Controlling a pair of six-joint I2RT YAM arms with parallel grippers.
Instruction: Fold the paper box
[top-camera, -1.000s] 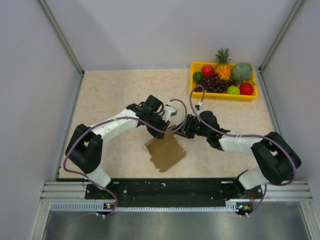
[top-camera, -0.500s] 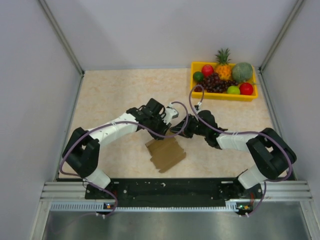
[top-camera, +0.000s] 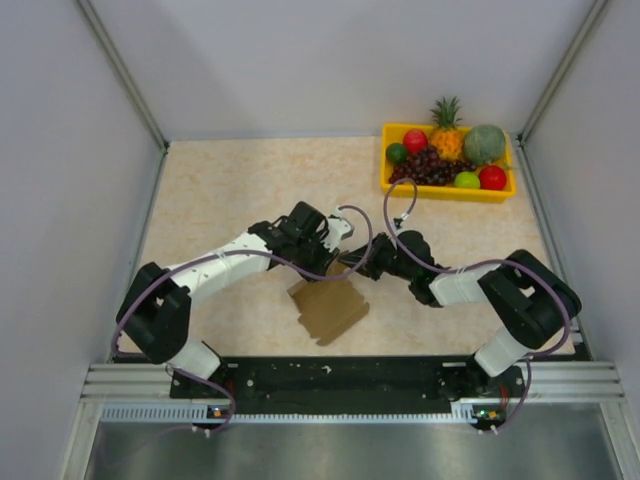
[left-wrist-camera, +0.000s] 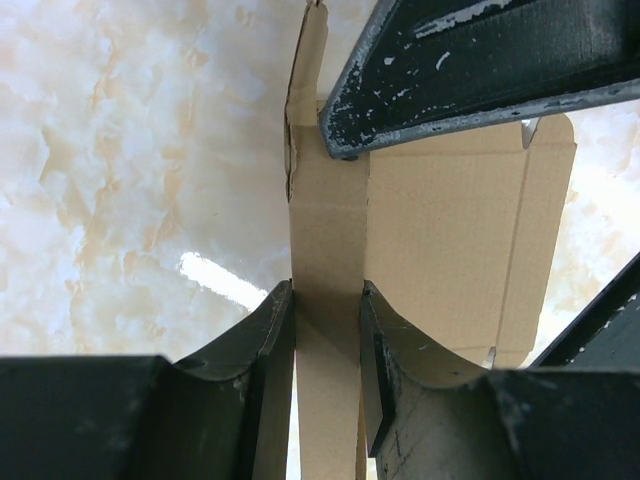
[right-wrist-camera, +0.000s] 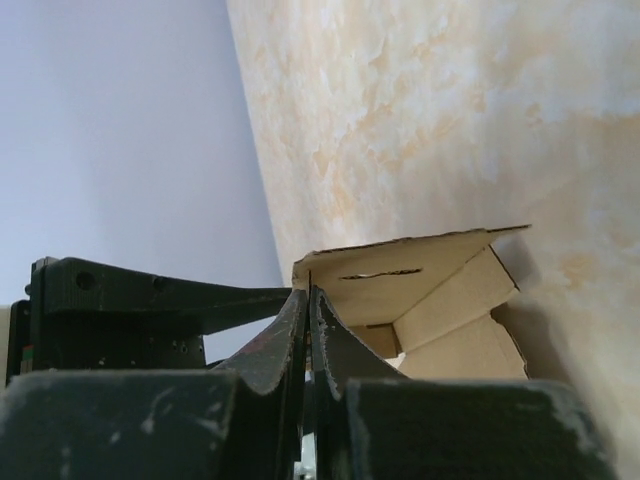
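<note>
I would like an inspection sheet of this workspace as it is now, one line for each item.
Surface: beige marbled table, glossy.
Job's things: paper box, brown cardboard, partly folded, some walls raised.
Clutter: yellow tray holding fruit, far right corner, apart from the box.
Grippers: left gripper closed on an upright box wall; right gripper shut, tips at a box edge, hold unclear.
Cables: purple cables loop along both arms.
Surroundings: grey walls on three sides; metal rail at the near edge.
</note>
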